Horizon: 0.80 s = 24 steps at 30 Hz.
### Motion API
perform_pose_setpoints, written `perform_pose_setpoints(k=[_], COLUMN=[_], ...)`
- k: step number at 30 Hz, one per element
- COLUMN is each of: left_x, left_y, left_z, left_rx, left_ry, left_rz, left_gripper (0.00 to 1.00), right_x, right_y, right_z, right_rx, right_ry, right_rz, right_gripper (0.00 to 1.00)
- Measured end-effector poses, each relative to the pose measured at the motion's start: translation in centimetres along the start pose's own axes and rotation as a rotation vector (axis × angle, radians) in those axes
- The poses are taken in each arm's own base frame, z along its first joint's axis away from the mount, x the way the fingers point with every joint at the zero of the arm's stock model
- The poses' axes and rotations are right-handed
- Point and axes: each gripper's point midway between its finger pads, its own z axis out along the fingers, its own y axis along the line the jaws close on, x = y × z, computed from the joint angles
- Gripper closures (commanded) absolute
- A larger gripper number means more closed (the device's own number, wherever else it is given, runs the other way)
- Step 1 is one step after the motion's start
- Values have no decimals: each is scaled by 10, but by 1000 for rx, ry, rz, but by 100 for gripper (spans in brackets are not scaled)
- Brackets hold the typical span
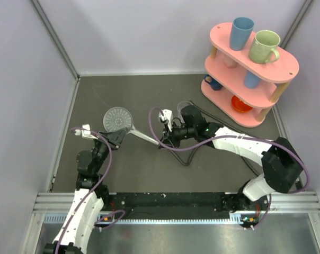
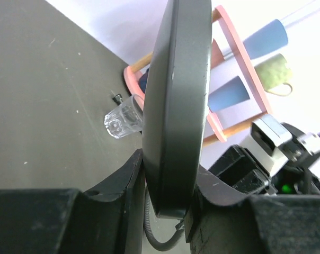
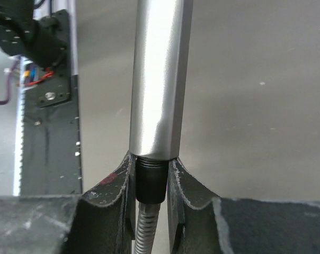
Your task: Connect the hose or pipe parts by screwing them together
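A pink rack (image 1: 287,67) stands beyond the right pincer (image 1: 163,138), holding a blue cup (image 1: 241,33) and green mug (image 1: 265,46); a clear glass (image 2: 123,117) sits nearer on the surface (image 2: 43,106).

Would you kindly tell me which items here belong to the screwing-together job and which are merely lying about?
Job: hand shower, hose, left end effector, right end effector.
Lying about: pink shelf, green mug, blue cup, clear glass cup, purple cables.

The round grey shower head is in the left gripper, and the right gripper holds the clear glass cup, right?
No: the right wrist view shows the right gripper holding the black hose nut. The left gripper does hold the round grey shower head.
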Motion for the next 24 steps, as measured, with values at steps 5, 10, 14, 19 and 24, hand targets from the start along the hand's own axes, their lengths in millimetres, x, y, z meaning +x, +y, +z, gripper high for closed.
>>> perform_pose_setpoints(k=[5, 10, 14, 19, 24], left_x=[5, 3, 3, 2, -8], left_y=[-5, -13, -14, -10, -5], left_z=[0, 1, 2, 8, 7], left_rx=[64, 104, 104, -12, -196], left_ry=[18, 13, 17, 74, 85], left_rz=[36, 53, 52, 18, -43], left_gripper=[100, 100, 100, 100, 100], right_x=[8, 5, 4, 9, -6], right_y=[13, 20, 21, 33, 29], right_z=[1, -2, -4, -3, -7], right_rx=[-132, -202, -212, -228, -93], right_ry=[15, 17, 18, 49, 26], right_rz=[123, 190, 207, 190, 55], right_gripper=[100, 85, 58, 32, 31])
